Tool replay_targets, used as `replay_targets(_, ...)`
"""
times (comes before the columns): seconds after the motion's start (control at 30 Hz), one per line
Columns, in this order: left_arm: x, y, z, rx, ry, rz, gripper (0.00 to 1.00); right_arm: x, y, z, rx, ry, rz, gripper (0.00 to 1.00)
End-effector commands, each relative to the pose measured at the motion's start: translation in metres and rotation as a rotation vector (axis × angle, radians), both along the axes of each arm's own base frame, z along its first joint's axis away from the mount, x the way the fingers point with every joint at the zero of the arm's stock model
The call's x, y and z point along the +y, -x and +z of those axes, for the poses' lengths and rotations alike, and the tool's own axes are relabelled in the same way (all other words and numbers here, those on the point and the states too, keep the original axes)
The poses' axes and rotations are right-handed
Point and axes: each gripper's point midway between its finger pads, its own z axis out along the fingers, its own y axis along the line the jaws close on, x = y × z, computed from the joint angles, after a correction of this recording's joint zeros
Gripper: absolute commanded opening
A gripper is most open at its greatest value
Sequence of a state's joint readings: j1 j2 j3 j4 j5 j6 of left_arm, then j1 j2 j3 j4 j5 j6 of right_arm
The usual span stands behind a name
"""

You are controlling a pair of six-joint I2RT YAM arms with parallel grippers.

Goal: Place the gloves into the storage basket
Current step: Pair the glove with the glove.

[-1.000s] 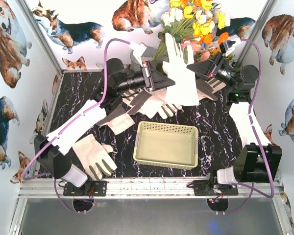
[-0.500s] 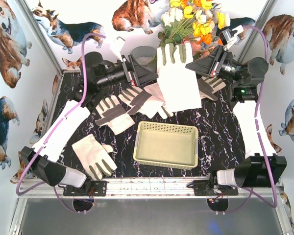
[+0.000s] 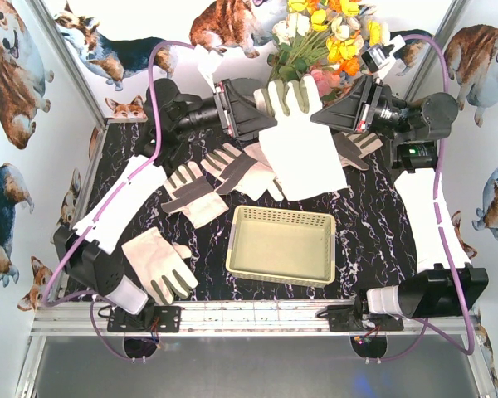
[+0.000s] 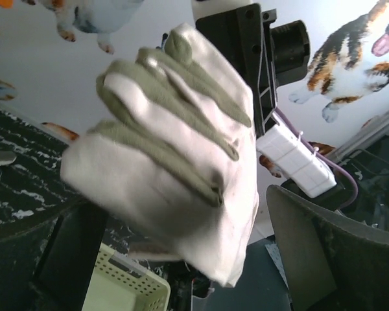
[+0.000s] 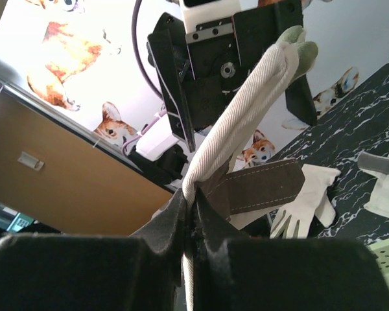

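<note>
All the work sits on one black marbled table (image 3: 373, 215), with both arms raised over its far half. Toward the near edge, between the two arm bases, stands the storage basket (image 3: 280, 276), its long side running left to right, with nothing inside it.

Lifted off the table is one glove (image 3: 303, 153). It hangs between the two wrists, its grey-olive fingers pointing to the back wall and its cuff drooping toward the basket. About five more gloves lie flat: one near the left base (image 3: 158, 264), one left of the basket's far corner (image 3: 191, 192), a loose overlapping heap (image 3: 241, 170) behind it, and one under the right arm (image 3: 361, 148).

The right gripper (image 3: 322, 116) is pinched tight on the raised glove's edge, as its wrist view shows. The left gripper (image 3: 270, 128) stands wide, a finger on either side of the cloth without clamping it.

The basket lies straight nearward of and below the hanging cuff, so I judge that the right arm should carry the glove.
</note>
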State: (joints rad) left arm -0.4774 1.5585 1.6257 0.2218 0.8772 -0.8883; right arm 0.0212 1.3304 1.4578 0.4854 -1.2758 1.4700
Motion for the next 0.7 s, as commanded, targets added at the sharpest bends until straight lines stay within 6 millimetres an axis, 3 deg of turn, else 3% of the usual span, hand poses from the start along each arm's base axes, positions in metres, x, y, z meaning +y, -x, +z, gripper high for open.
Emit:
replay_targets(0.0, -0.006, 0.021, 0.039, -0.103, 0.102, -0.1, 1.0, 0.004, 0.019, 0.02, -0.069, 0.0, 0.039, 0.0)
replay_targets(0.1, -0.013, 0.032, 0.045, -0.101, 0.131, -0.164, 0.94, 0.004, 0.015, 0.017, -0.061, -0.004, 0.033, 0.0)
replay_targets(0.23, -0.013, 0.04, 0.028, -0.063, 0.088, -0.203, 0.78, 0.004, 0.001, 0.01, -0.053, -0.007, -0.023, 0.0)
replay_targets(0.5, -0.005, 0.054, -0.005, 0.027, 0.009, -0.215, 0.73, 0.002, -0.018, -0.005, -0.054, 0.024, -0.116, 0.0)
replay_targets(0.67, -0.002, 0.053, -0.019, 0.055, -0.028, -0.185, 0.61, 0.002, -0.021, -0.011, -0.046, 0.034, -0.112, 0.0)
